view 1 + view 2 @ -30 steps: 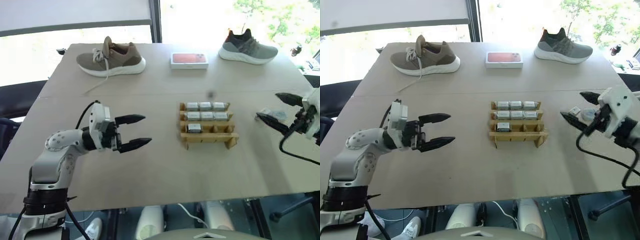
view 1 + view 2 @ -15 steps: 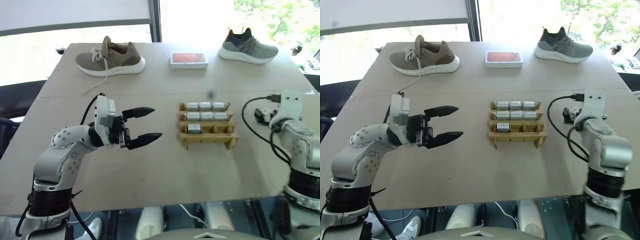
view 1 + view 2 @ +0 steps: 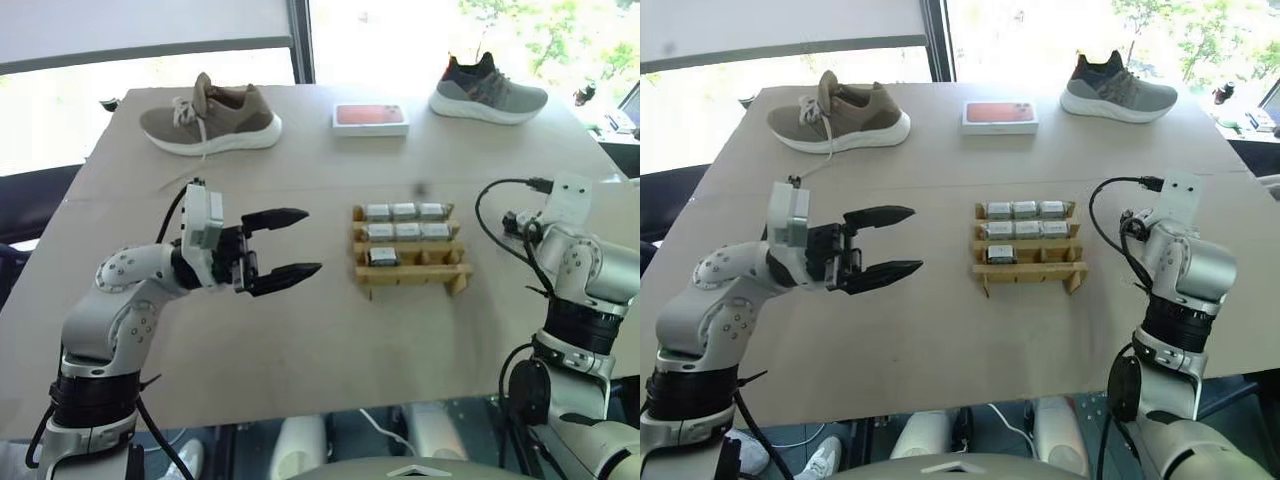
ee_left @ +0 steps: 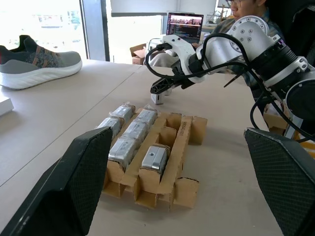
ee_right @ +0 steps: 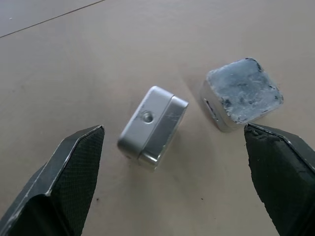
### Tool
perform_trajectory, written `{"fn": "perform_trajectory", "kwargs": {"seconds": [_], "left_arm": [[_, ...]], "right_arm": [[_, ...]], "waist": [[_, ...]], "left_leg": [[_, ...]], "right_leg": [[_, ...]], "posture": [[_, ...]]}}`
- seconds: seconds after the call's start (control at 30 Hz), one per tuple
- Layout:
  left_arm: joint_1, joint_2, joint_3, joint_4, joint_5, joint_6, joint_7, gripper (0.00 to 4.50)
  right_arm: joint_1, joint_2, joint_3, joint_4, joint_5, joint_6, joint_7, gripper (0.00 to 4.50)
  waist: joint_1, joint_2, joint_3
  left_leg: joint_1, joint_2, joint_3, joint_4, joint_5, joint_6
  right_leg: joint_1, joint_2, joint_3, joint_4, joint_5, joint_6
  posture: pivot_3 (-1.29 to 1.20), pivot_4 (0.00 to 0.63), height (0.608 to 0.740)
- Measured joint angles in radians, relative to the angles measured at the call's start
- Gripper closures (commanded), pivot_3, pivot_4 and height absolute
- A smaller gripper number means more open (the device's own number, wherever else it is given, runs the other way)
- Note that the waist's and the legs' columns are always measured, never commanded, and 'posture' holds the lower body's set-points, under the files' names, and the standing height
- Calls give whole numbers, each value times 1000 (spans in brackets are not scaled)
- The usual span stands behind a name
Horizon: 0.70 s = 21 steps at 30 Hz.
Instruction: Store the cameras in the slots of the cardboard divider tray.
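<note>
The left gripper (image 3: 288, 246) hung level over bare table (image 3: 300, 340), its two black fingers spread wide with nothing between them, pointing toward the cardboard divider tray (image 3: 410, 250); the tray sat mid-table, its two far rows filled with cameras (image 3: 405, 221) and one more in the near row's left slot, the other two near slots empty; off to the tray's right the right gripper (image 5: 174, 191) tipped down at the tabletop, its fingers standing wide apart over two loose blocks; the silver camera (image 5: 152, 125) lay between them on its side, a small threaded hole facing up, and the second camera (image 5: 243, 93), whiter and scuffed, lay just beside it, apart; both looked rigid, light and smooth-skinned, so I judged they would skid or twist under a careless pinch; the flat opposite faces across the narrower body seemed the sound hold, squarely centred; the tray's thin card dividers looked liable to buckle; beyond stood a red-topped box (image 3: 371, 118) and two shoes (image 3: 210, 115).
</note>
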Motion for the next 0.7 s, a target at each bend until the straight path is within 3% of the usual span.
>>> {"fn": "perform_trajectory", "kwargs": {"seconds": [0.3,0.4,0.6,0.7], "left_arm": [[60,3,12,-26,-6,-9,21,66],[68,3,16,-31,-6,-20,28,0],[88,2,16,-34,-6,-31,35,0],[97,2,17,-34,-6,-40,37,0]], "right_arm": [[-43,11,-4,97,-4,-43,-5,0],[-46,11,3,111,-4,-46,-3,862],[-51,-8,16,157,-4,-74,16,3710],[-50,-33,38,165,-3,-74,40,3765]], "waist": [[0,0,0],[0,0,0],[-1,1,0],[-1,1,1]], "left_leg": [[0,1,0,-1,0,0],[0,1,1,-1,0,0],[0,1,1,-1,0,0],[0,1,1,-1,0,0]], "right_leg": [[0,0,0,0,0,0],[0,0,0,0,0,0],[0,0,0,0,0,0],[0,0,0,0,0,0]], "posture": [[0,150,740],[0,150,740],[0,150,740],[0,150,740]]}}
